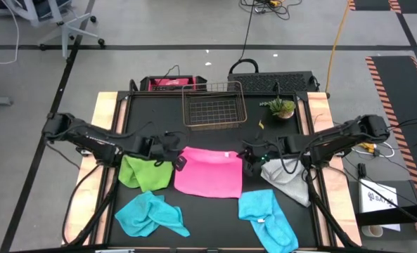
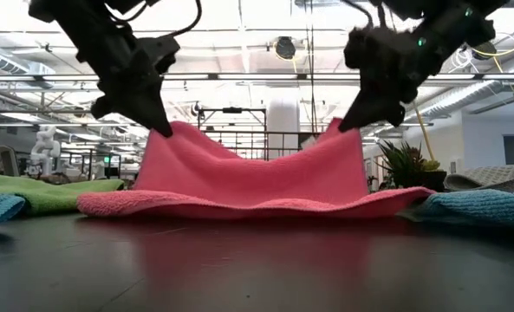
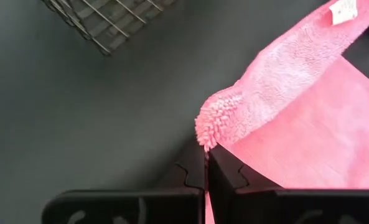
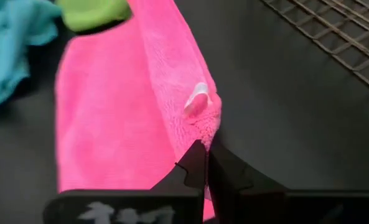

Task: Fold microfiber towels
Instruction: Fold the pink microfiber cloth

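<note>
Where both hands pinch its far corners, pink towel (image 2: 252, 178) lifted, sagging mid-edge.

Pink towel (image 1: 209, 172), lime green towel (image 1: 143, 173), light grey towel (image 1: 287, 180), two turquoise towels (image 1: 149, 213).

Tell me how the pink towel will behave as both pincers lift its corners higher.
Probably floppy: the pink towel already sags between the left pincer and right pincer. Likely light, and its fuzzy pile should resist slipping.

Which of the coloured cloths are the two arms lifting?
The pink microfiber towel in the middle: both grippers pinch its far corners; the others lie untouched.
</note>
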Action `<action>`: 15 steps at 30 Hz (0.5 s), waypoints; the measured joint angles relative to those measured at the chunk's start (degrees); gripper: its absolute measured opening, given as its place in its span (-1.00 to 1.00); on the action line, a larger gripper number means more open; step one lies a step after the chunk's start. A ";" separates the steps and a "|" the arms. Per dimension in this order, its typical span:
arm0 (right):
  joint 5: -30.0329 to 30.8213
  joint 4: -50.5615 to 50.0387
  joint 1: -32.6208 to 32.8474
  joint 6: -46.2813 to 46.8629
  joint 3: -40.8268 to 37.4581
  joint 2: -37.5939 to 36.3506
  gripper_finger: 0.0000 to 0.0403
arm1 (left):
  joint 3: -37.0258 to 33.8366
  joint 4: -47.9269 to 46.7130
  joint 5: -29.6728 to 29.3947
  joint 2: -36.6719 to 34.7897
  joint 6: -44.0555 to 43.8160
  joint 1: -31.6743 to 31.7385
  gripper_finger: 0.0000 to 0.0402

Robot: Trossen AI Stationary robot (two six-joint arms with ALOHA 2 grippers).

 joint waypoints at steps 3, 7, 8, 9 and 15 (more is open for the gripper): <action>0.02 -0.57 2.25 1.55 1.38 -0.02 -1.00 | 0.00 -0.02 0.72 0.00 -2.21 -2.58 -1.00; -0.16 -2.54 5.45 4.45 1.82 -0.02 -1.00 | 0.00 -0.47 1.29 0.00 -5.01 -6.37 -1.00; -0.18 -3.56 6.33 5.42 1.82 -0.02 -1.00 | 0.00 -0.89 1.82 0.00 -5.46 -7.39 -1.00; -0.21 -4.47 7.20 6.48 1.82 -0.01 -1.00 | 0.00 -1.24 2.35 0.00 -6.14 -8.41 -1.00; -1.57 -6.07 11.86 12.16 1.82 0.07 -1.00 | 0.00 -3.93 2.92 0.00 -11.40 -13.87 -1.00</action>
